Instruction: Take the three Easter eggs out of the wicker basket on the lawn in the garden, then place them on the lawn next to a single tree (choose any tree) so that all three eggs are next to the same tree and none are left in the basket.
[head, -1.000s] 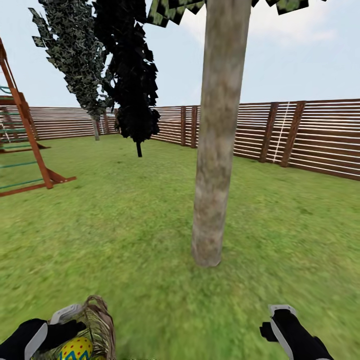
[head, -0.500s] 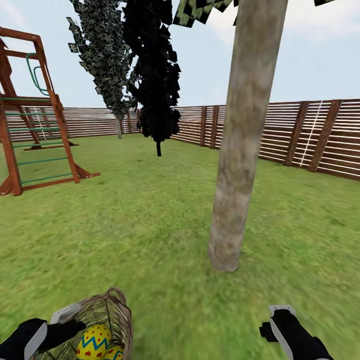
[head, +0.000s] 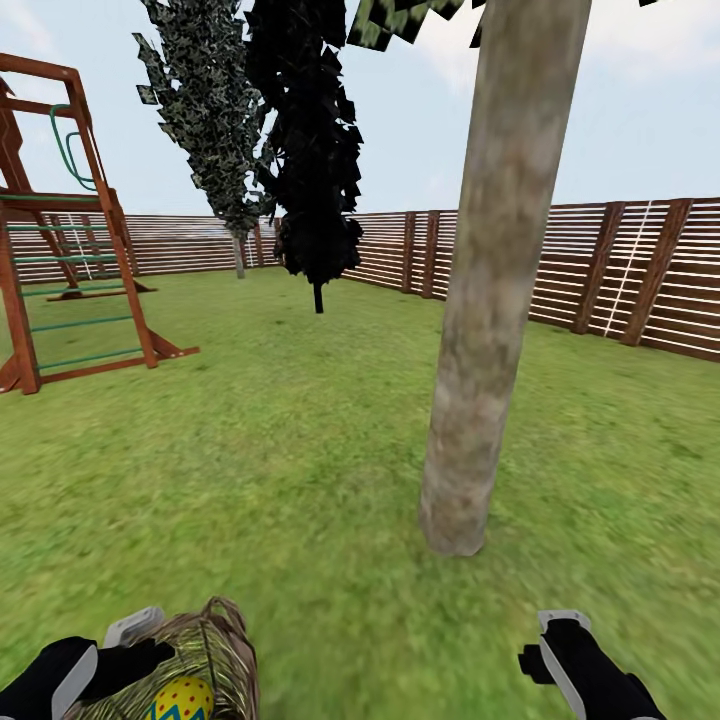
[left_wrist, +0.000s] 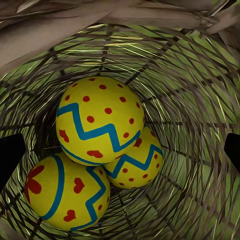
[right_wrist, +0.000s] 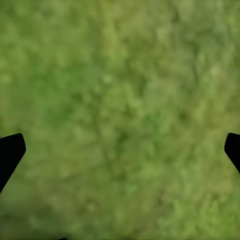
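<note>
Since half a second ago the view has barely shifted: the tree (head: 490, 300) trunk sits slightly lower and nearer, and the wicker basket (head: 200, 665) at the lower left shows one egg top instead of two.

Basket: grey-brown woven strands, loose open weave with grass showing through, deep and round. The left wrist view looks down into it; three Easter eggs (left_wrist: 100, 120) lie at the bottom, touching, smooth yellow shells with blue zigzag bands and red spots, one resting on top of the other two.

Left gripper (head: 130, 645): at the basket rim; whether it has hold of the rim, cannot tell. Its dark fingertips (left_wrist: 10, 155) stand wide apart at the view's edges.

Right gripper (head: 560, 640): nothing between its fingers (right_wrist: 10, 152), spread wide over mottled green lawn (head: 300, 450).

Trunk: straight, rough grey-brown bark, standing between the arms, ahead. Behind: an almost black tree (head: 305, 150), a brown slatted fence (head: 600, 270), a wooden play tower (head: 60, 230).
</note>
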